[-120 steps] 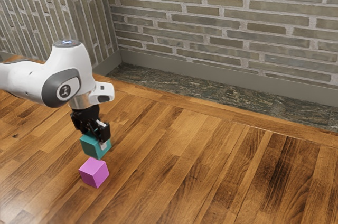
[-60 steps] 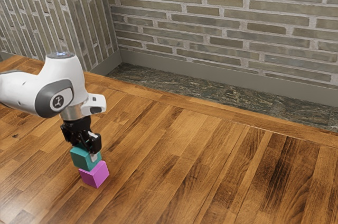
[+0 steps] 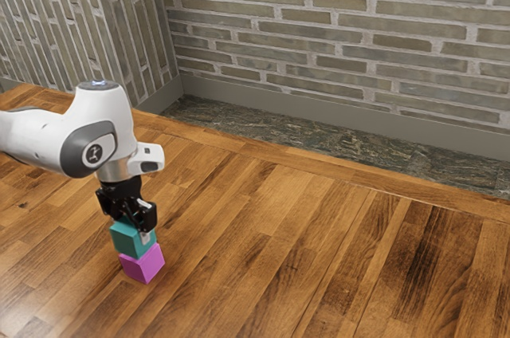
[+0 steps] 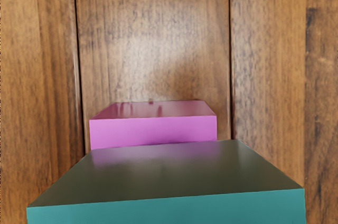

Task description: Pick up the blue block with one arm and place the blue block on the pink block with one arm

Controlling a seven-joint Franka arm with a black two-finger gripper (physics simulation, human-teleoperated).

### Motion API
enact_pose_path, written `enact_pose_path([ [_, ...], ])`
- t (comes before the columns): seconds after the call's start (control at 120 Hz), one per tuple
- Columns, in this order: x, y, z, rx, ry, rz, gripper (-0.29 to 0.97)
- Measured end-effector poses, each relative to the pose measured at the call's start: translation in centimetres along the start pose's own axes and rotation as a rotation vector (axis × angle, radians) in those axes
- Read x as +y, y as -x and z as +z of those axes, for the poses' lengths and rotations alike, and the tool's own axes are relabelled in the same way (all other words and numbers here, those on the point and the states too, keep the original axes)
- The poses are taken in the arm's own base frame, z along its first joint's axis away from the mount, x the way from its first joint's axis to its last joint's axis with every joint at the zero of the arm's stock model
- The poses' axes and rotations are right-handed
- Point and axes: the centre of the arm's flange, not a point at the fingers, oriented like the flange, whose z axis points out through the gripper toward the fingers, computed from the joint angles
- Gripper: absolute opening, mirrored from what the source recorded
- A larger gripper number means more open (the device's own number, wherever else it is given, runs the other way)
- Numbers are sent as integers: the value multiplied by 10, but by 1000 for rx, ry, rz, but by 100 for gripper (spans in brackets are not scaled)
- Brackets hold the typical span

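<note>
The blue block (image 3: 130,238), teal in colour, is between the fingers of my gripper (image 3: 133,226), which is shut on it. It sits right on top of the pink block (image 3: 144,265) on the wooden floor and appears to touch it, offset a little toward the exterior view's left. In the wrist view the blue block (image 4: 169,182) lies just under my hand. A strip of the pink block (image 4: 153,123) sticks out beyond its far edge.
Wooden planks (image 3: 319,258) stretch toward the exterior view's right. A dark stone strip (image 3: 358,143) and brick walls (image 3: 335,27) bound the far side.
My hand has come down and toward the exterior view's left with the blue block. The gap to the pink block has closed over the last second, with hardly any motion in the last half second.
</note>
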Motion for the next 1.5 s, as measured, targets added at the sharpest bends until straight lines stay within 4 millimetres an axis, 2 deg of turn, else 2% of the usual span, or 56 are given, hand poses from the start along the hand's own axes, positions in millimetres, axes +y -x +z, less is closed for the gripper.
enact_pose_path([
  [0.283, -1, -6, 8, -12, 3, -2, 36],
  [0.633, -1, -6, 5, -1, -3, 1, 36],
  [0.867, 0, -6, 5, 1, 0, 5, 56],
  [0.967, 2, -5, -10, 32, -5, 12, 61],
  [1.067, 12, 3, -45, 97, -20, 32, 63],
  [1.142, 16, 5, -63, 129, -28, 41, 65],
  [1.5, 14, 8, -77, 149, -34, 57, 67],
])
